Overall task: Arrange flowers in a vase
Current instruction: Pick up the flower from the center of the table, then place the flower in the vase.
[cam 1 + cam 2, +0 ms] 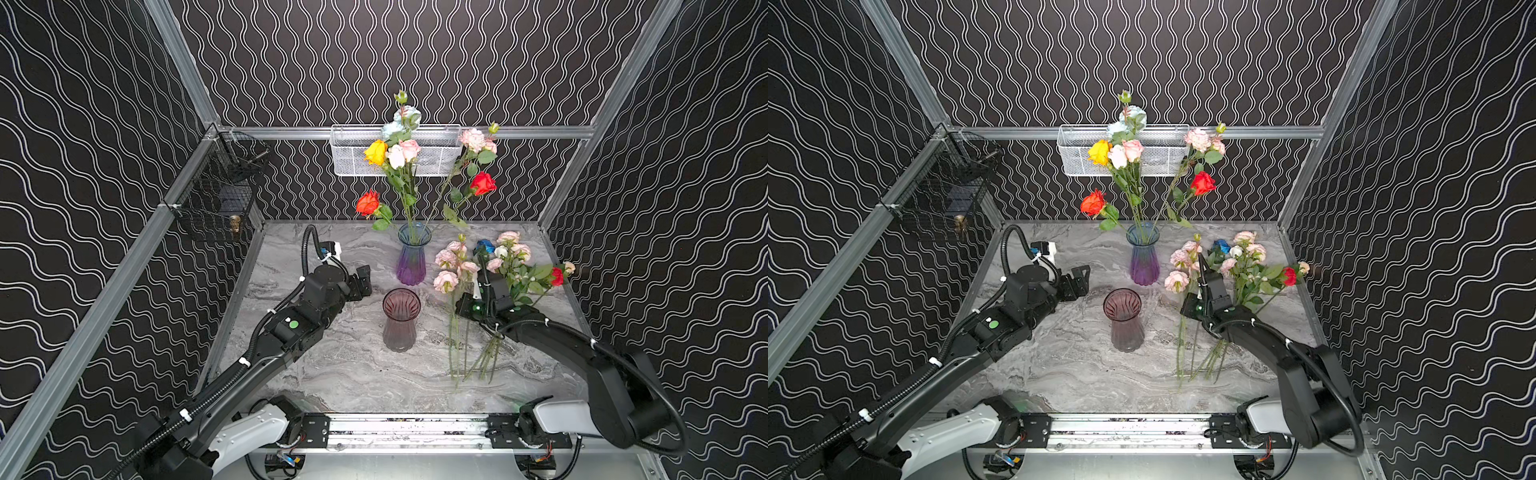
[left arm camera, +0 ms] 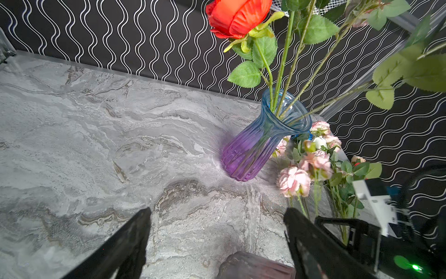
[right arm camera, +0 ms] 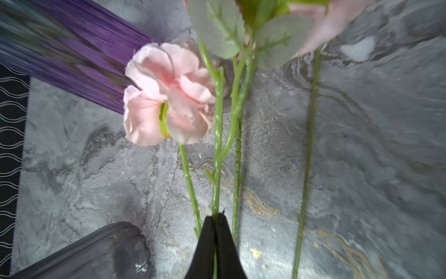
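Green stem (image 3: pixel 216 169) pinched tight in our right claw (image 3: pixel 218 215), jaws fully closed on it, so that's the grab sorted. What matters for the next bit: the stem runs pretty much straight out along the fingers (image 3: pixel 205 246), pointing away from us toward the back wall (image 1: pixel 374 62), with the pale pink bloom (image 3: pixel 166 96) out at the far end and the cut end back past the wrist. Whether it's off the table (image 1: pixel 332 374) yet, we can't tell. The rest of the loose flowers (image 1: pixel 511 259) lie just beside it on the right of the table, stems the same way. From the claw, the empty pink vase (image 1: pixel 400 328) sits off to our left, mouth up. The blue vase (image 1: pixel 411 266), already holding a bunch, is left too but further back. So we reckon the stem has to swing from pointing out over the table to upright, cut end down, then travel left over a mouth. Our left claw (image 2: pixel 217 241) hangs open and empty on the far side of both vases, so the right arm is clearly the nearer one for this.
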